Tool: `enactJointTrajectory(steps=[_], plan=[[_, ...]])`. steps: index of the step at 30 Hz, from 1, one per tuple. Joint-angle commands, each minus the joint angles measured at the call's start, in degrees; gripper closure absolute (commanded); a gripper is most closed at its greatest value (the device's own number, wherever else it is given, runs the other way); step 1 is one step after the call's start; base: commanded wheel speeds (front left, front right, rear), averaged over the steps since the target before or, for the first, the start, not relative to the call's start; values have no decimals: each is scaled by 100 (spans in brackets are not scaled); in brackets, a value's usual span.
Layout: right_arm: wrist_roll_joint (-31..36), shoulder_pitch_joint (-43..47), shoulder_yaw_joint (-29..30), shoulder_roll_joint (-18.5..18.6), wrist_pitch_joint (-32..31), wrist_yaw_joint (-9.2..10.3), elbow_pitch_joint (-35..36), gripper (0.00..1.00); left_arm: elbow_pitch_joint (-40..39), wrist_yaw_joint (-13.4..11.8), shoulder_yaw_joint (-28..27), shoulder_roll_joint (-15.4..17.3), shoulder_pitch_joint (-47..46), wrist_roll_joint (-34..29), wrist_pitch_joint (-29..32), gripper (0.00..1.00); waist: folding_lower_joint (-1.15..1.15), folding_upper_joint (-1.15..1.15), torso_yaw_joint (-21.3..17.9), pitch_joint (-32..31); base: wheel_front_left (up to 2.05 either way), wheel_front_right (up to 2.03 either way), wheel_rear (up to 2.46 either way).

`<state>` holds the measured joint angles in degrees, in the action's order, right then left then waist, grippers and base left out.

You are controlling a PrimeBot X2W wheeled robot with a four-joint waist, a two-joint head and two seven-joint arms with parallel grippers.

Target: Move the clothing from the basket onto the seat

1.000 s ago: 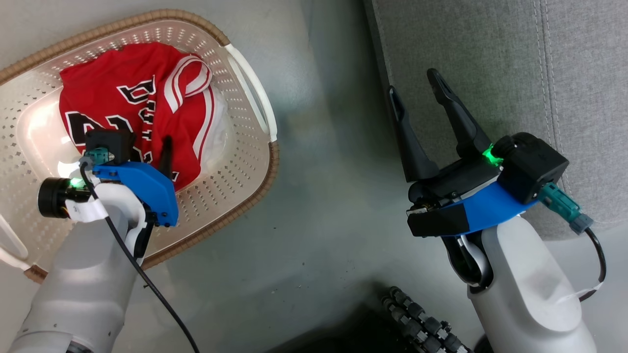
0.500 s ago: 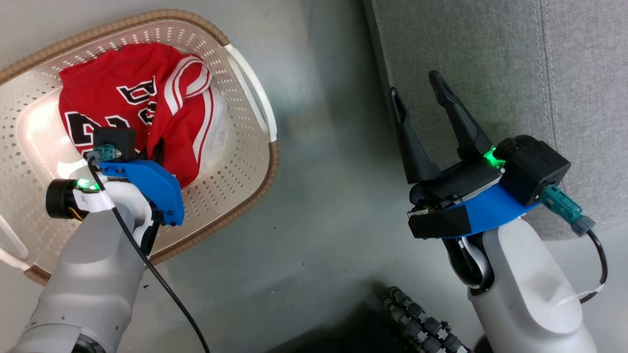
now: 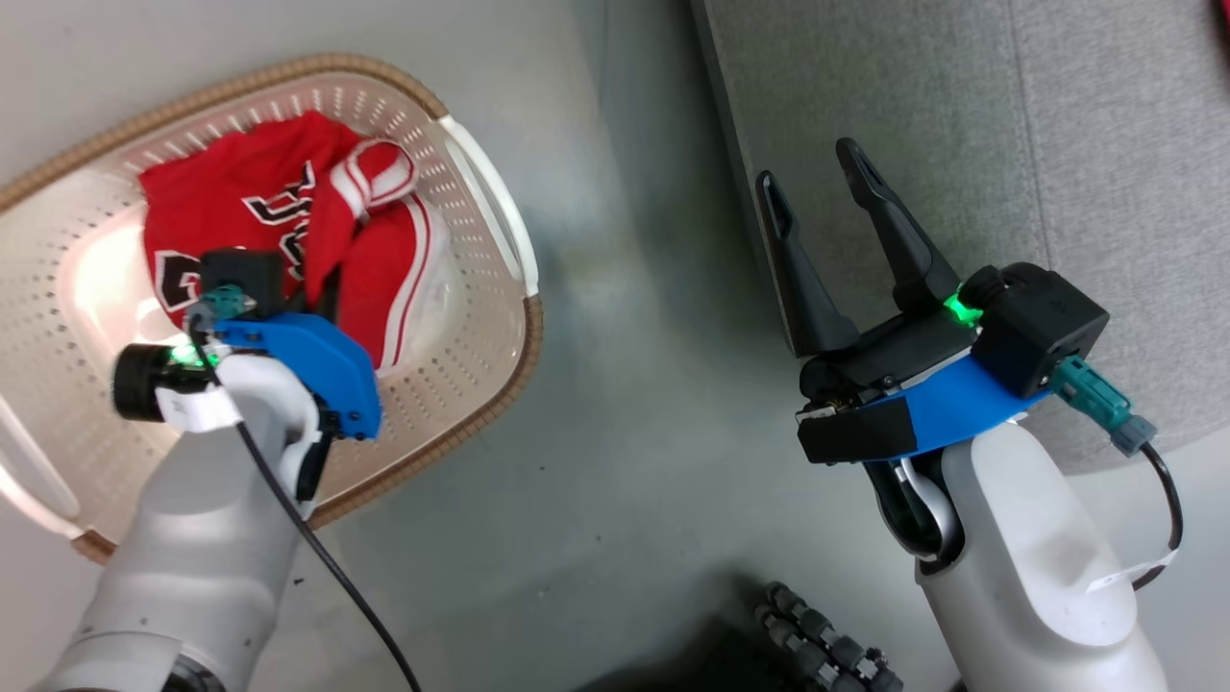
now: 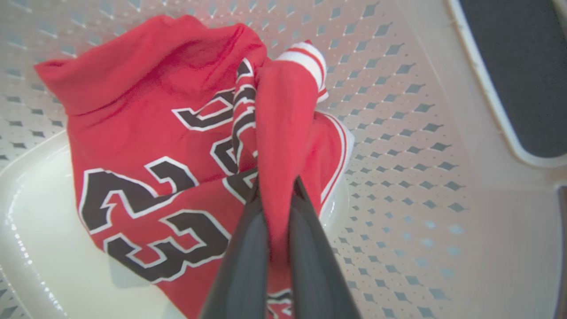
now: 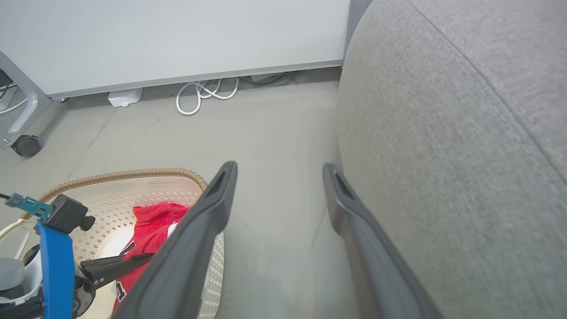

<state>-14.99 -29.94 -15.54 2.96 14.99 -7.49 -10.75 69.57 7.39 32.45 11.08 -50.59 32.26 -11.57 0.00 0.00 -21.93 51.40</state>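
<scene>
Scene: a two-armed wheeled robot works over a glossy grey floor [image 3: 625, 432], with a laundry basket on its left and a sofa cushion on its right.
Left gripper [image 4: 274, 188]: reaching down inside the basket, its two long dark fingers pressed together on a raised fold of red cloth. The fabric is pinched between them and pulled up into a ridge.
Clothing: the red sports clothing [image 4: 146, 146], a crumpled heap of jersey fabric with white-edged black "23" numerals and striped white trim, lies inside the basket against its far side. Which garment the pinched fold belongs to cannot be told.
Basket: the cream perforated plastic laundry basket [image 3: 452, 365], rounded-rectangular with a brown woven-look rim [image 3: 288, 72] and a white side handle [image 3: 490, 216], stands on the floor, well apart from the cushion.
Right gripper [image 3: 809, 168]: fingers spread wide with nothing between them, hanging above the floor just beside the cushion's edge, tips pointing away from the robot.
Seat: the large grey woven-fabric sofa cushion [image 3: 913, 96], rounded at the corner, is bare where it shows beside the right arm.
Background, right wrist view: a looped white cable [image 5: 203, 93] lies along the foot of a pale wall panel, and a dark castor [image 5: 26, 146] stands at the far left.
</scene>
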Motion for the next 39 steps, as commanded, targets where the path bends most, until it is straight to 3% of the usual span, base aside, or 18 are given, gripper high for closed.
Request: enactJointTrajectory(steps=[1,12,19,27,39], plan=[[59,-27,23,-13,27,-1,-25,0,-48,10,35,-19,36,-4,-49,100,0,0,103,-202,0,0,0],[424,473,231,-5,24,-1,-537,0,-773,12,873,-395,900,204,-323,100,0,0,709,-2219,0,0,0],[583,986,300,1,16,-1,-958,0,-1398,11,1417,-435,1398,475,-370,100,0,0,1019,-3526,0,0,0],[571,1428,331,1,-125,-1,-1078,0,-2234,11,1543,-389,1491,452,-369,100,0,0,1269,-4418,0,0,0],[608,1886,314,22,-444,-1,-911,0,-2673,9,1715,-598,1007,103,-370,100,0,0,1618,-5154,0,0,0]])
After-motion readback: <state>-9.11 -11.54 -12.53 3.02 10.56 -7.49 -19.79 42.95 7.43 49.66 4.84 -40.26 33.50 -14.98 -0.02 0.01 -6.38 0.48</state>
